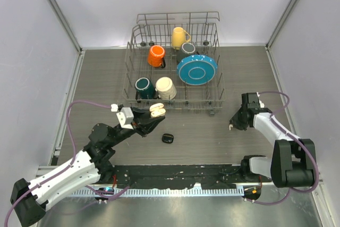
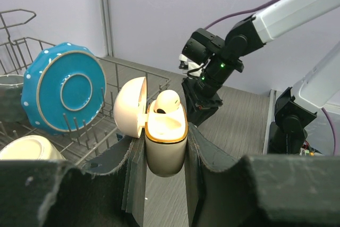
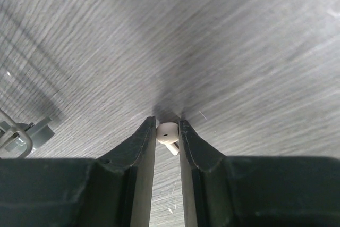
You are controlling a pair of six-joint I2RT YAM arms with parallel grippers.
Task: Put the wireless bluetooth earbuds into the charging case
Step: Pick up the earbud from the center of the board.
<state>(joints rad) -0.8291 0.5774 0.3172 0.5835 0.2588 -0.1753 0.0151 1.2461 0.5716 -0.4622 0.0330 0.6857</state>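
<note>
My left gripper (image 1: 150,119) is shut on a cream charging case (image 2: 165,147), held upright above the table with its lid (image 2: 129,107) swung open to the left. One white earbud (image 2: 168,101) sits in the case's far slot. In the top view the case (image 1: 157,110) hangs just in front of the dish rack. My right gripper (image 3: 167,126) points down at the table and is shut on a second white earbud (image 3: 167,132), whose stem angles back between the fingers. That gripper (image 1: 233,126) is at the right of the table. A small black item (image 1: 168,138) lies on the table between the arms.
A wire dish rack (image 1: 175,16) stands at the back centre. It holds an orange mug (image 1: 156,55), a yellow mug (image 1: 179,36), a dark green mug (image 1: 143,86), a cream mug (image 1: 166,87) and a blue plate (image 1: 197,69). The rack's front edge is close behind the held case.
</note>
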